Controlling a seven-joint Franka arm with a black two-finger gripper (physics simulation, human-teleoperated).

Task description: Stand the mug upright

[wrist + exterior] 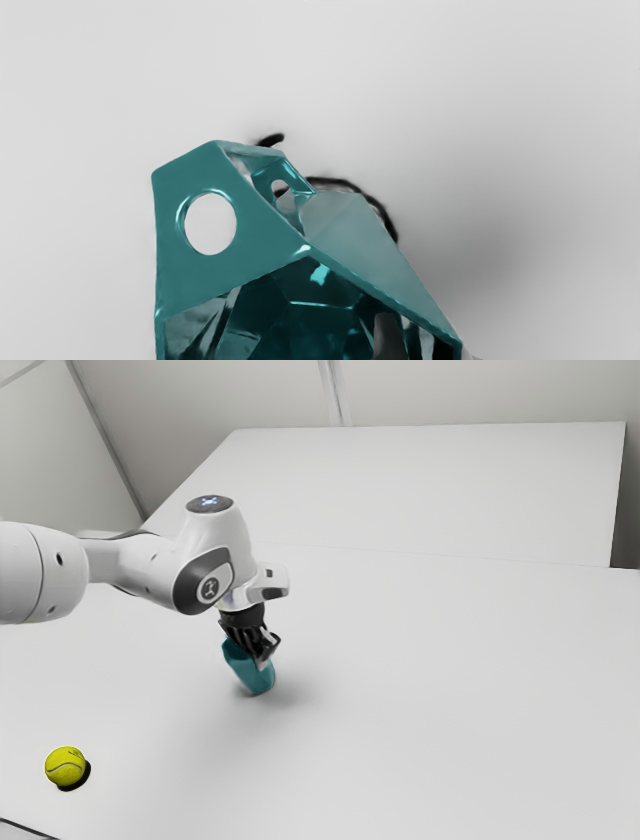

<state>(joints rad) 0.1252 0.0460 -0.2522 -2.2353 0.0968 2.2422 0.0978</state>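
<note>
teal mug (253, 678) tilted under the gripper (262, 657); how open that is, or whether gripping, i cannot tell; tennis ball (66, 766) near, at the exterior view's left

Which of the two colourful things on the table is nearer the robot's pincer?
The teal mug, tilted and right at the pincer. The other one, the round yellow-green tennis ball, sits well apart from both.
</note>
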